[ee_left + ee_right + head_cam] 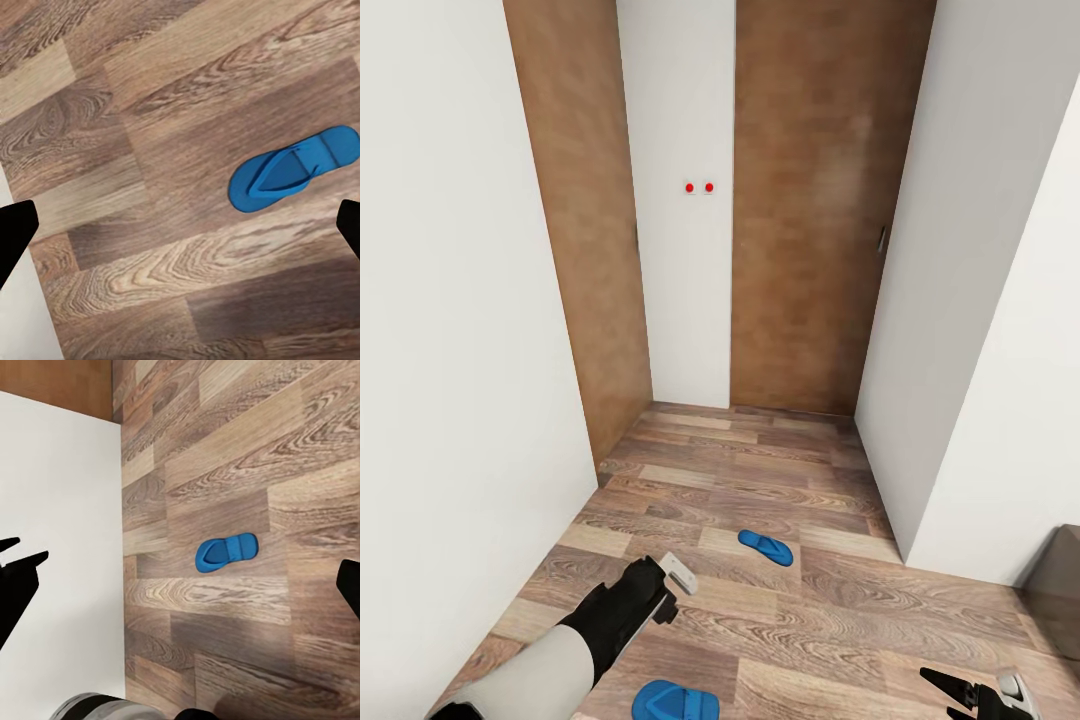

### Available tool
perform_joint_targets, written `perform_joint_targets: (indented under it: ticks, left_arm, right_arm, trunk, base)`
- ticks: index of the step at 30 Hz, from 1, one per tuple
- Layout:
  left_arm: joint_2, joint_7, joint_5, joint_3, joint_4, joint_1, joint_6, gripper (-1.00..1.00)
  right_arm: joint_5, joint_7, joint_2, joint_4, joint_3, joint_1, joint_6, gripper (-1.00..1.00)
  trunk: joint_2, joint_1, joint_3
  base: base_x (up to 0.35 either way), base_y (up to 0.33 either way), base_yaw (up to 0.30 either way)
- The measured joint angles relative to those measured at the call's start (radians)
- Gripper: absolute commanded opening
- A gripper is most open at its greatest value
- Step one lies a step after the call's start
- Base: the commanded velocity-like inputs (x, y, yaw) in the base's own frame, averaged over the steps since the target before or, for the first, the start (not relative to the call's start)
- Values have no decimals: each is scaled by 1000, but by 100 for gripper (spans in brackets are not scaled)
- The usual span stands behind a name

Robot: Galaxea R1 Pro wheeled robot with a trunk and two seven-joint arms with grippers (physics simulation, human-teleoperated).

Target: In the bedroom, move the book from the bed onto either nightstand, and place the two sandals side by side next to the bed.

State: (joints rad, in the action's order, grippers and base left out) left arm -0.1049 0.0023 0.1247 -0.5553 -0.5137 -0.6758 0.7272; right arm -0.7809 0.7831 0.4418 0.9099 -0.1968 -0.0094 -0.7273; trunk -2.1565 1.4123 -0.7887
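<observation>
- The far sandal (766, 547) lies flat on the wood floor (760, 470), in the alcove before the brown doors (810, 200).
- The near sandal (675, 701) lies close below the left arm.
- The left tool (672, 585) hangs spread and empty over the floor, likely lining up a pick.
- The right tool (982, 692) hangs low at right; it is spread.

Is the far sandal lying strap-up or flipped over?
Strap-up. The far sandal lies flat on the floor, its thong straps showing on top in the head view.
</observation>
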Motion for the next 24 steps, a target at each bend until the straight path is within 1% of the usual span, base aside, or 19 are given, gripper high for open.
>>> perform_joint_targets:
  ticks: [4, 8, 9, 10, 11, 12, 14, 18, 22, 24]
  left_arm:
    - [0, -1, 0, -13, 0, 0, 3, 100]
    - [4, -6, -1, -52, 1, 0, 5, 100]
    - [7, -17, -3, -73, 1, 0, 5, 100]
    - [9, -25, -4, -84, 2, 0, 5, 100]
    - [13, -69, -8, -123, 2, 0, 4, 100]
    - [13, -94, -8, -139, 2, 0, 3, 100]
    - [14, -116, -7, -151, 1, 0, 2, 100]
    - [13, -145, -7, -166, 1, 0, 2, 100]
    - [13, -157, -5, -175, 1, -2, 1, 100]
    - [13, -161, 11, -178, 1, -4, 2, 100]
  right_arm:
    - [0, 0, 0, 0, 0, 0, 0, 100]
    - [0, 0, 0, 0, 0, 0, 0, 100]
    - [0, 0, 0, 0, 0, 0, 0, 100]
    - [0, 0, 0, 0, 0, 0, 0, 100]
    - [0, 0, 0, 0, 0, 0, 0, 100]
    - [0, 0, 0, 0, 0, 0, 1, 100]
    - [0, 0, 0, 0, 0, 0, 1, 100]
    - [0, 0, 0, 0, 0, 0, 2, 100]
    - [0, 0, 0, 0, 0, 0, 2, 100]
    - [0, -1, 0, 0, 0, 0, 2, 100]
  trunk:
    - [0, 0, 0]
    - [0, 0, 0]
    - [0, 0, 0]
    - [0, 0, 0]
    - [0, 0, 0]
    - [0, 0, 0]
    - [0, 0, 0]
    - [-28, 15, -12]
    - [-56, 31, -25]
    - [-70, 38, -31]
  base:
    - [0, 0, 0]
    - [0, 0, 0]
    - [0, 0, 0]
    - [0, 0, 0]
    - [0, 0, 0]
    - [0, 0, 0]
    - [0, 0, 0]
    - [0, 0, 0]
    - [0, 0, 0]
    - [0, 0, 0]
